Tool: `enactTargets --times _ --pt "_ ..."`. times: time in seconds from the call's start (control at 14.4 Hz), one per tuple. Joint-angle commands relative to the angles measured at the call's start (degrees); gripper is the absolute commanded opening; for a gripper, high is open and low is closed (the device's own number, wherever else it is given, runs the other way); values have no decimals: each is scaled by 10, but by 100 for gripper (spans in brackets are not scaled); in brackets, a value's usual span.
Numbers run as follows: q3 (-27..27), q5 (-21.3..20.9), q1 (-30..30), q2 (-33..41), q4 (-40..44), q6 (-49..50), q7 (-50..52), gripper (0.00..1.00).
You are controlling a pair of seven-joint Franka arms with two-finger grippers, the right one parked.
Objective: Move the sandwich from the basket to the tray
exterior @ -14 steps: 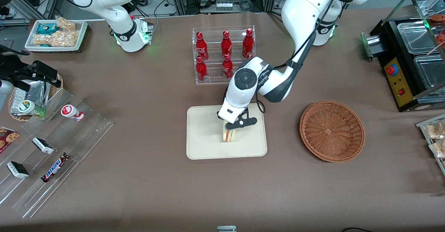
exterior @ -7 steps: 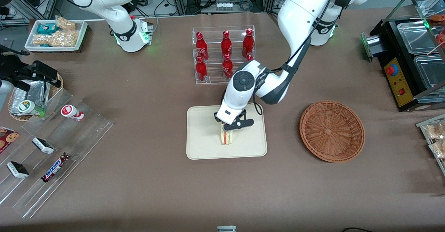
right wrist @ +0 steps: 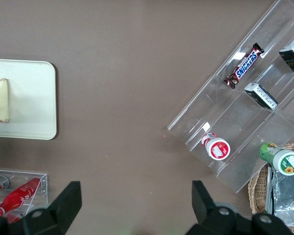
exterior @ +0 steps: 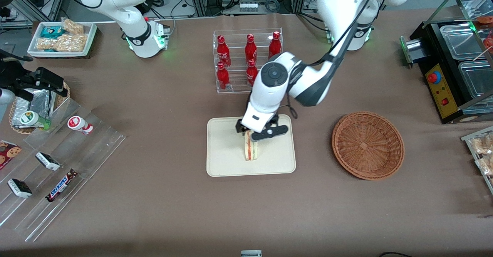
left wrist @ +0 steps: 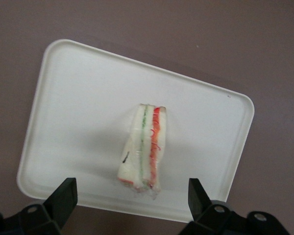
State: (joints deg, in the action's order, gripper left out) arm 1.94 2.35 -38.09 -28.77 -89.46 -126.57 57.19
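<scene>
Sandwich (exterior: 251, 150): I see it standing on edge mid-tray, centre of the front frame.
Tray (exterior: 223, 157): bare around it.
Gripper (exterior: 257, 133): I have it just above the sandwich, jaws released, fingers (left wrist: 63, 196) wide apart.
Basket (exterior: 368, 145): right of centre, empty.

The brown table (exterior: 161, 203) carries the tray (exterior: 225, 160), basket (exterior: 368, 145) and bottle rack (exterior: 235, 62), with the claw (exterior: 257, 133) spread above the tray.

Front view high over the counter (exterior: 154, 210), looking steeply down, left wrist view close above tray (left wrist: 78, 98), straight down between claw (left wrist: 132, 205) fingers spread wide, right wrist view also catching tray (right wrist: 34, 98)
</scene>
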Motion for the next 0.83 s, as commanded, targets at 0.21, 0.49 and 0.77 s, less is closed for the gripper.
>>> enactTargets --times 0.21,0.49,0.77 --pt "-7 0 112 78 -62 89 -127 100" --pt "-7 3 220 116 -75 162 -285 100" --pt "-7 3 306 157 -73 233 -420 100"
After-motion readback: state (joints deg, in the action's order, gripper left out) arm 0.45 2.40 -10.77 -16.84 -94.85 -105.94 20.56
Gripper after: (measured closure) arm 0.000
